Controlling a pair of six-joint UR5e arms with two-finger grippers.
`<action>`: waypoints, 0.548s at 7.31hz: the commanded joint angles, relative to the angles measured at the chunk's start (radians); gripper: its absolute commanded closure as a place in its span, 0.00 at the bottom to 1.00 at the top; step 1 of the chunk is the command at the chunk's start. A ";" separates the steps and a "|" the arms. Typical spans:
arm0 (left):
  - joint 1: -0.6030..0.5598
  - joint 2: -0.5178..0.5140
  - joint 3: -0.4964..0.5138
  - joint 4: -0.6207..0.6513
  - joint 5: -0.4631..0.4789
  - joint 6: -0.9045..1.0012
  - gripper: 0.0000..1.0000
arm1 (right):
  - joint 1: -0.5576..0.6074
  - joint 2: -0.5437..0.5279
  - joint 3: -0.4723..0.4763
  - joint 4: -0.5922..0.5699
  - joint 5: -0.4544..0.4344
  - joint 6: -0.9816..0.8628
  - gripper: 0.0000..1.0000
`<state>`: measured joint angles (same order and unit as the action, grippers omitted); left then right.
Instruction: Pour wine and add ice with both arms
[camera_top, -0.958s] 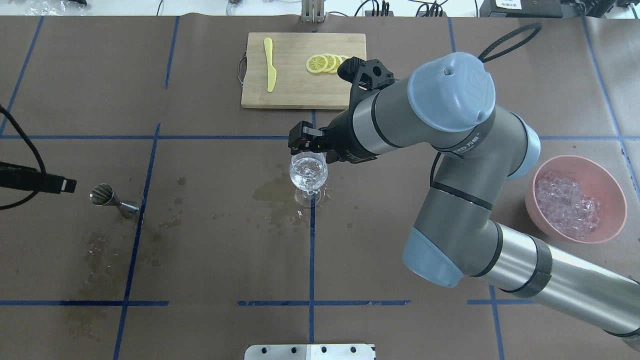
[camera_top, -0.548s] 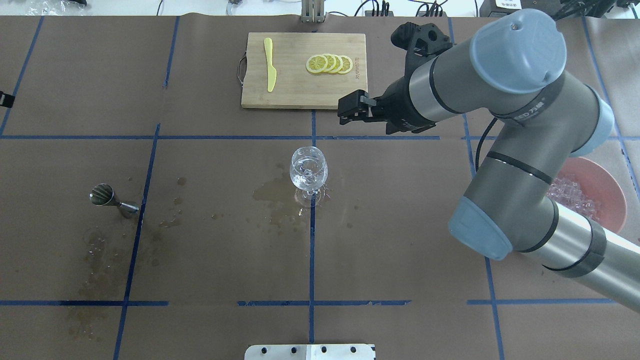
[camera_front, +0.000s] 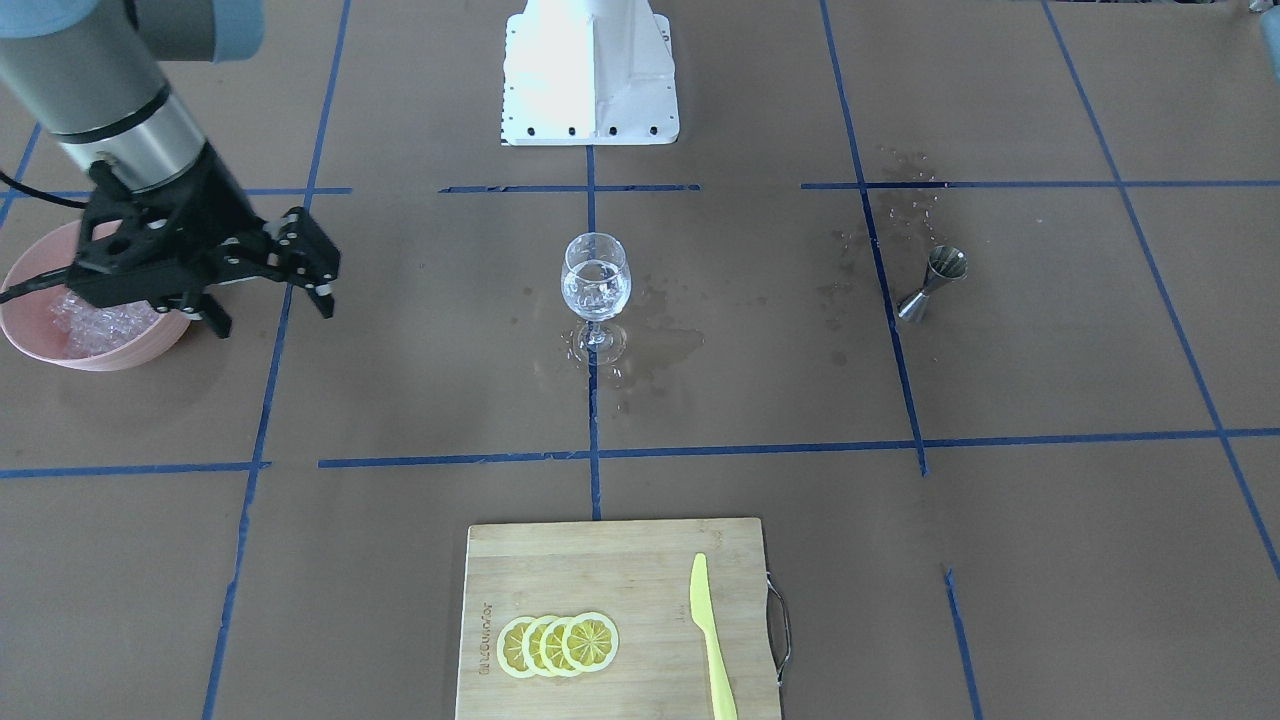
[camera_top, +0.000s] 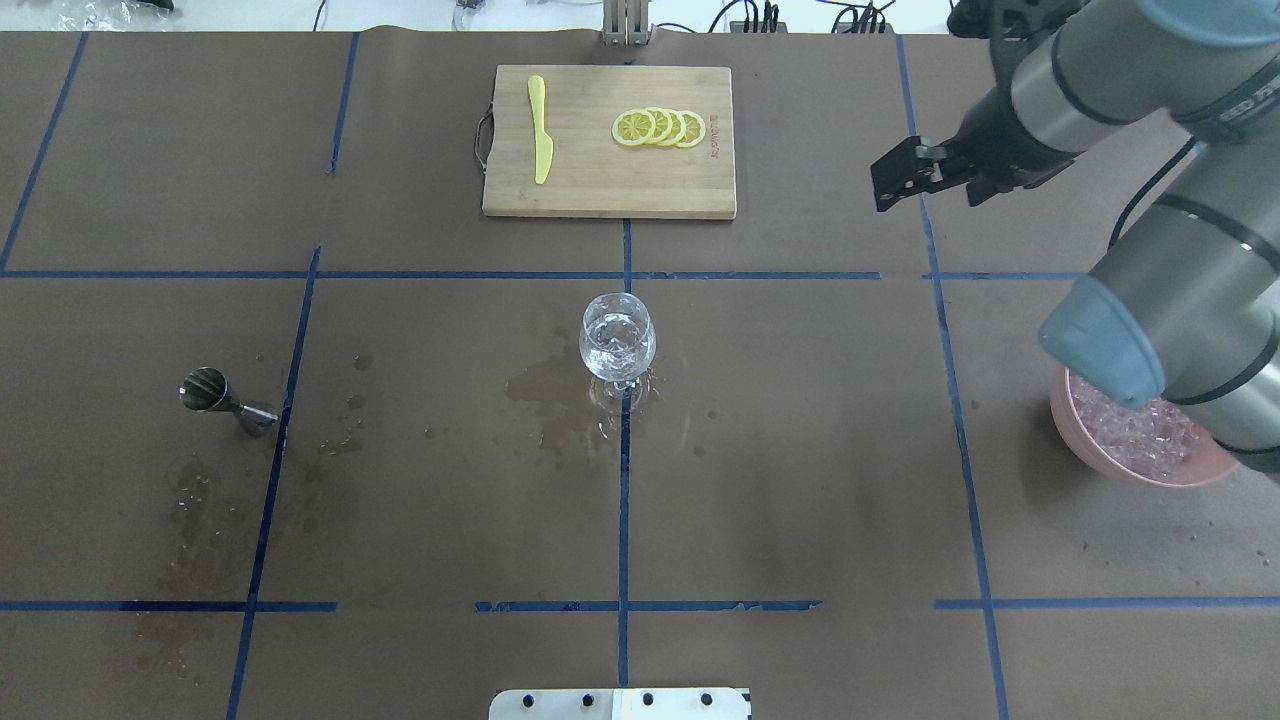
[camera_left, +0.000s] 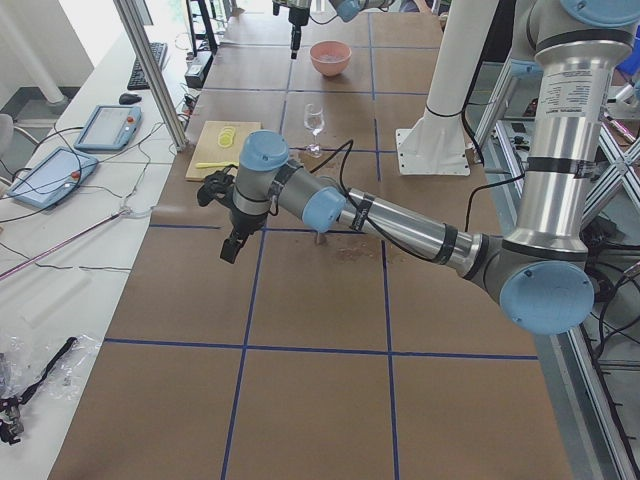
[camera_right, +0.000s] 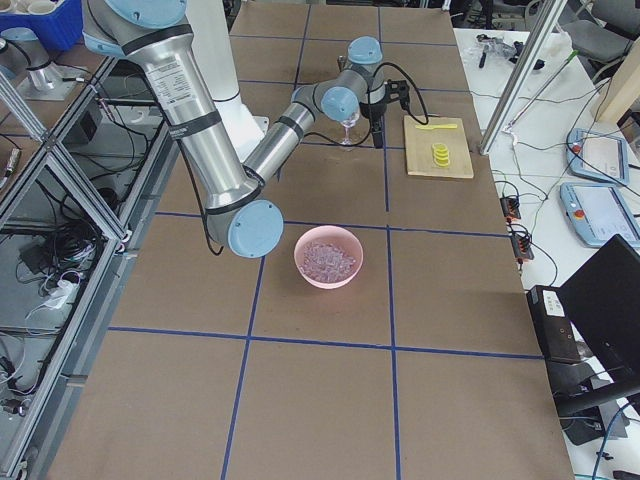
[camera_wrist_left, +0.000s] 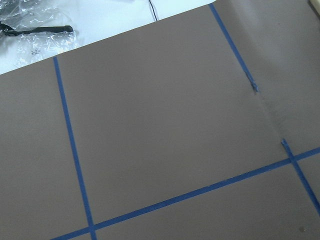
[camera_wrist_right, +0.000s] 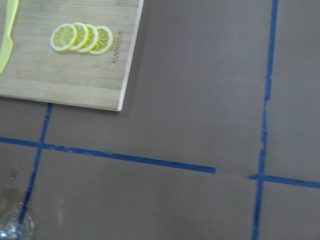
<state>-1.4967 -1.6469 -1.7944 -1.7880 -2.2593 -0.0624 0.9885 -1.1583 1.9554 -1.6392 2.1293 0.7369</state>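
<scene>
A clear stemmed glass (camera_top: 617, 345) stands at the table's middle and holds ice cubes in near-colourless liquid; it also shows in the front view (camera_front: 596, 285). A steel jigger (camera_top: 215, 397) stands at the left; I cannot tell whether it holds liquid. A pink bowl (camera_top: 1075, 420) heaped with ice (camera_top: 1140, 438) sits at the right, partly under my right arm. My right gripper (camera_top: 897, 175) hangs open and empty, high, far right of the glass. My left gripper (camera_left: 230, 245) shows only in the exterior left view, raised over bare paper; it is empty, but I cannot tell whether it is open.
A bamboo cutting board (camera_top: 608, 180) with lemon slices (camera_top: 660, 128) and a yellow knife (camera_top: 540, 130) lies at the far middle. Wet stains (camera_top: 545, 385) (camera_top: 200, 500) spread beside the glass and below the jigger. The white base block (camera_front: 590, 75) is at the near edge.
My right gripper has moved from just over the glass away to the far right. My left gripper has withdrawn past the overhead view's left edge. Glass and jigger have not moved.
</scene>
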 joint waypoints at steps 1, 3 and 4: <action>-0.097 0.007 0.102 0.002 -0.017 0.151 0.00 | 0.178 -0.123 -0.003 -0.140 0.119 -0.352 0.00; -0.125 0.059 0.133 0.028 -0.089 0.154 0.00 | 0.325 -0.231 -0.063 -0.145 0.191 -0.592 0.00; -0.129 0.087 0.145 0.042 -0.133 0.153 0.00 | 0.417 -0.239 -0.144 -0.148 0.272 -0.725 0.00</action>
<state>-1.6128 -1.5967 -1.6671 -1.7649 -2.3374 0.0873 1.2925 -1.3651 1.8936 -1.7804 2.3106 0.1794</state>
